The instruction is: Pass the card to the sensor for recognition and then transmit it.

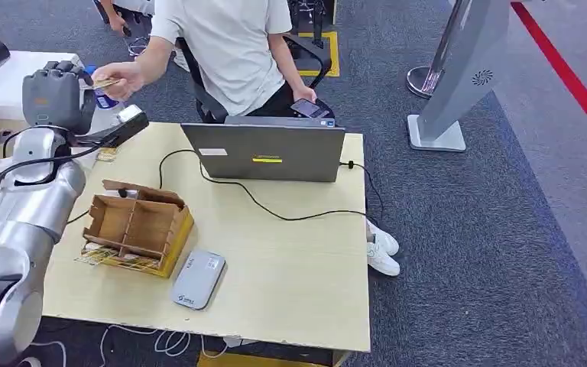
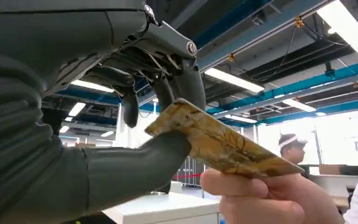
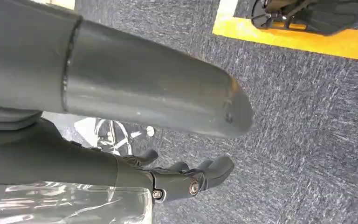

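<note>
my left robot hand (image 1: 52,93) is raised beside the desk (image 1: 290,252), pinching one end of the card (image 2: 216,142) between thumb and fingers, while a person's hand (image 2: 256,198) holds the other end; my right robot hand (image 3: 186,179) hangs over the carpet, fingers loosely curled around nothing. the card looks thin, light, stiff and slick, so i judge a flat pinch on the faces near an edge safest; it could slip if i loosen before the person has it.

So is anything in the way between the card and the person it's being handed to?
Nothing visible: the yellowish patterned card sits against the robot's left hand, and the person's hand already grips its far end.
</note>
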